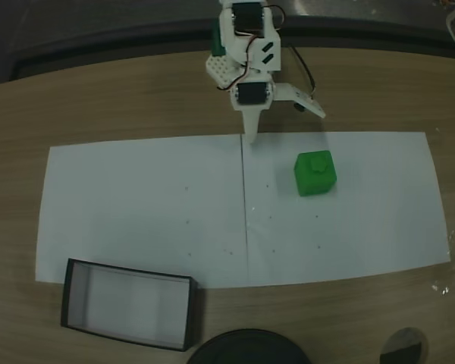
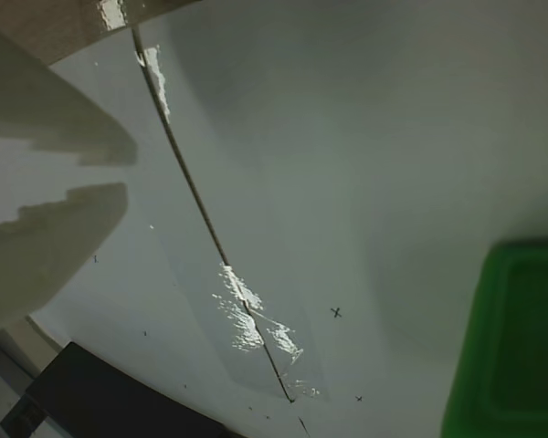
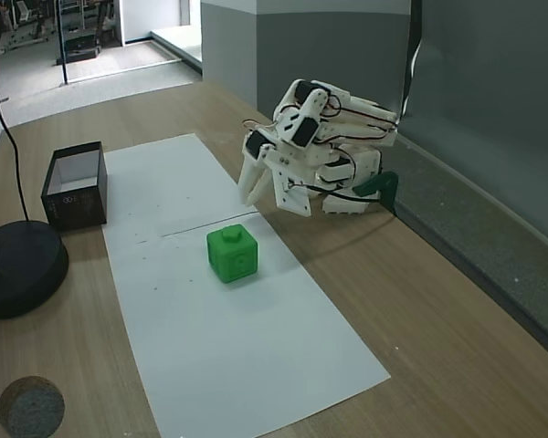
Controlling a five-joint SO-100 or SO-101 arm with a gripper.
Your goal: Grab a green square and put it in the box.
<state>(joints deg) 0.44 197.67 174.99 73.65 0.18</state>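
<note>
A wooden table (image 3: pixel 438 328) in a workshop-like room, a doorway at the back, and two white paper sheets (image 1: pixel 136 205) laid edge to edge with a thin seam running down the middle. That's the stage.

The white arm (image 3: pixel 324 146) sits folded low at the table's far edge, and its gripper (image 1: pixel 284 121) is pointing down right at the paper's border. Fingers apart, I'd say: in a fixed view one finger (image 1: pixel 252 125) pokes straight down at the seam while the other splays off to the side, nothing between them. The wrist view agrees, two pale fingertips (image 2: pixel 55 228) at its left edge with only a narrow gap showing there and bare paper beyond.

The green square (image 1: pixel 315 173) rests on the paper, stud face up, near the gripper but clear of it, untouched. It creeps into the wrist view's lower right corner (image 2: pixel 511 347).

The box (image 1: pixel 129 303) waits well away, at the paper's opposite corner, half on the wood, floor bare. A round black disc (image 3: pixel 18 269) sits just beside it.

So nothing's done yet, by my reckoning. Reach, grasp, carry across the sheets, drop: all of it lies ahead.
</note>
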